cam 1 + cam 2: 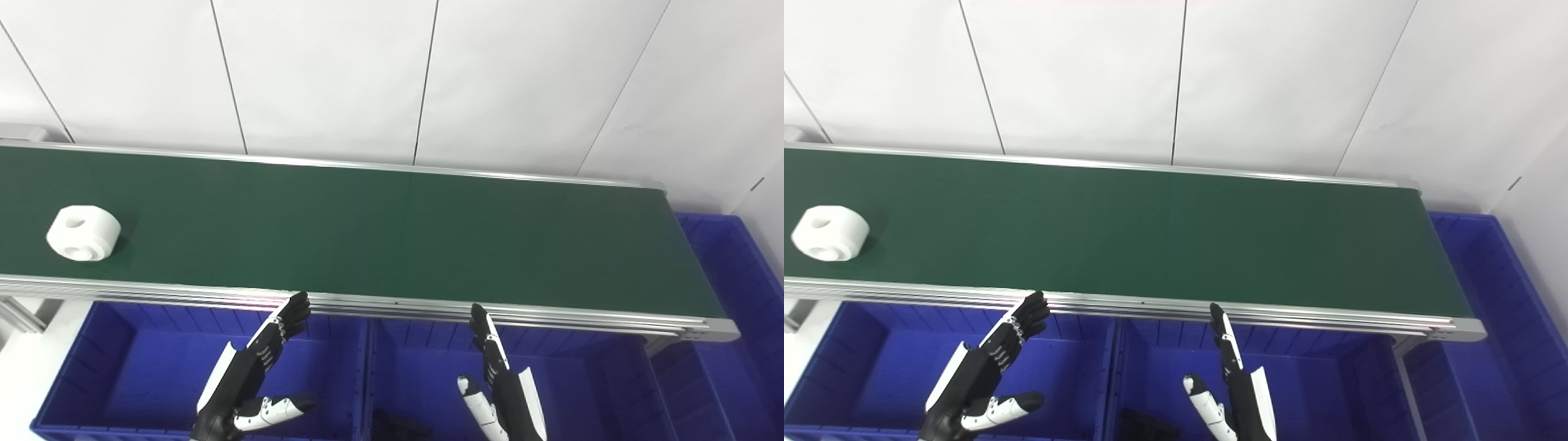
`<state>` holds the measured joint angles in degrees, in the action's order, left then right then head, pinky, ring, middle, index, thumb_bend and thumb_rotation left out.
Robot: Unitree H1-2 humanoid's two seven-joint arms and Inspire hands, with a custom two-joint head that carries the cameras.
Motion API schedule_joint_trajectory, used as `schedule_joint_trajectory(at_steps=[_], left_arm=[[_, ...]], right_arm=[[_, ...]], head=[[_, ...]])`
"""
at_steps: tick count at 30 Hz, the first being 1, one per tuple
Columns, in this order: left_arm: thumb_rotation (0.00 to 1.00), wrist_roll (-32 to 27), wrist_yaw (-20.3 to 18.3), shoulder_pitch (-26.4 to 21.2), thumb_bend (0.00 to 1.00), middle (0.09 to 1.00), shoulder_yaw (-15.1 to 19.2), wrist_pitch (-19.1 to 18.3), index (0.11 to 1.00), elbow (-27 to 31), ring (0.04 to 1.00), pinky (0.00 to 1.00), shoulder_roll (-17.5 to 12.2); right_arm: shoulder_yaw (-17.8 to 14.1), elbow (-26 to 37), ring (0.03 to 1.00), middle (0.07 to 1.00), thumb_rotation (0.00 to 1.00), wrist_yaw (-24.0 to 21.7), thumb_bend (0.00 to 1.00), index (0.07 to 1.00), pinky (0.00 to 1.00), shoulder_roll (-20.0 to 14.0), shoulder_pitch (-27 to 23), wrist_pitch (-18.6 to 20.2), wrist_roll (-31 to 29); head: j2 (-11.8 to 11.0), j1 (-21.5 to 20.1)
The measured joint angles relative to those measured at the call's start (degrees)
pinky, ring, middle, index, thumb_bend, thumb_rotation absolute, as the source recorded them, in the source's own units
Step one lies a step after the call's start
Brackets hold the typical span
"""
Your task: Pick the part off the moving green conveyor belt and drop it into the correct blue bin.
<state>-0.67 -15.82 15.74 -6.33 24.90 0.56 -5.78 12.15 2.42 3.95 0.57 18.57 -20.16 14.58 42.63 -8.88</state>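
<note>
A white chunky part with round holes lies on the green conveyor belt at its far left; it also shows in the right eye view. My left hand is open and empty, held over the left blue bin below the belt's front rail. My right hand is open and empty over the middle blue bin. Both hands are well to the right of the part and below the belt.
A third blue bin stands past the belt's right end. A dark object lies at the bottom of the middle bin. The aluminium front rail runs just above my fingertips. A white wall stands behind the belt.
</note>
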Motion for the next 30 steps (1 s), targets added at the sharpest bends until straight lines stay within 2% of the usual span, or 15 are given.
schedule_joint_trajectory(at_steps=[17, 21, 22, 23, 25, 26, 28, 29, 30], left_arm=[[0.52, 0.09, 0.40, 0.01, 0.62, 0.943, -0.11, 0.00, 0.929, 0.00, 0.927, 0.90, -0.49], [0.50, 0.06, 0.69, 0.03, 0.63, 0.938, -0.20, 0.00, 0.924, -0.02, 0.927, 0.91, -0.48], [0.50, -0.01, 0.76, 0.06, 0.64, 0.935, -0.34, 0.00, 0.919, -0.03, 0.926, 0.90, -0.47], [0.50, -0.05, 0.79, 0.11, 0.66, 0.934, -0.63, 0.00, 0.914, -0.06, 0.928, 0.90, -0.46], [0.50, -0.06, 0.79, 0.22, 0.71, 0.923, -1.34, 0.00, 0.899, -0.33, 0.922, 0.88, -0.40], [0.50, -0.05, 0.79, 0.32, 0.71, 0.921, -1.89, 0.00, 0.898, -0.69, 0.920, 0.88, -0.28], [0.50, 0.04, 0.97, 0.55, 0.74, 0.920, -2.36, 0.00, 0.898, -1.57, 0.914, 0.86, 0.12], [0.49, 0.54, 1.22, 0.76, 0.75, 0.915, -2.59, 0.00, 0.894, -1.70, 0.906, 0.84, 0.36], [0.48, 1.14, 1.28, 0.81, 0.76, 0.912, -2.70, 0.00, 0.889, -1.70, 0.901, 0.84, 0.52]], right_arm=[[0.01, 0.15, 0.982, 0.979, 0.89, -0.02, 0.71, 0.980, 0.97, 0.02, 0.13, 1.29, 0.46], [0.02, 0.14, 0.988, 0.984, 0.89, -0.02, 0.70, 0.985, 0.98, -0.02, 0.23, 1.28, 0.41], [0.00, 0.09, 0.988, 0.983, 0.89, -0.03, 0.70, 0.985, 0.98, -0.07, 0.31, 1.26, 0.29], [-0.04, -0.06, 0.986, 0.979, 0.87, -0.03, 0.70, 0.982, 0.98, -0.18, 0.43, 1.21, -0.17], [-0.29, -0.49, 0.994, 0.990, 0.90, -0.08, 0.70, 0.996, 0.99, -0.42, 0.76, 1.09, -1.60], [-0.45, -0.70, 0.996, 0.992, 0.90, -0.20, 0.70, 0.997, 1.00, -0.74, 1.00, 1.05, -2.44], [-0.58, -1.26, 0.996, 0.995, 0.94, -0.69, 0.69, 1.000, 1.00, -1.61, 1.28, 0.63, -3.16], [-0.68, -2.15, 0.993, 0.994, 0.95, -0.80, 0.68, 1.000, 1.00, -2.17, 1.34, -0.19, -3.13], [-0.85, -2.79, 0.992, 0.994, 0.96, -0.80, 0.67, 1.000, 1.00, -2.58, 1.42, -0.71, -3.12]], head=[[-0.70, 0.00], [-2.55, 2.99], [-3.33, 4.82], [-5.52, 9.18], [-7.63, 12.47], [-7.65, 12.48], [-10.27, 15.19], [-10.28, 15.20], [-11.50, 16.08]])
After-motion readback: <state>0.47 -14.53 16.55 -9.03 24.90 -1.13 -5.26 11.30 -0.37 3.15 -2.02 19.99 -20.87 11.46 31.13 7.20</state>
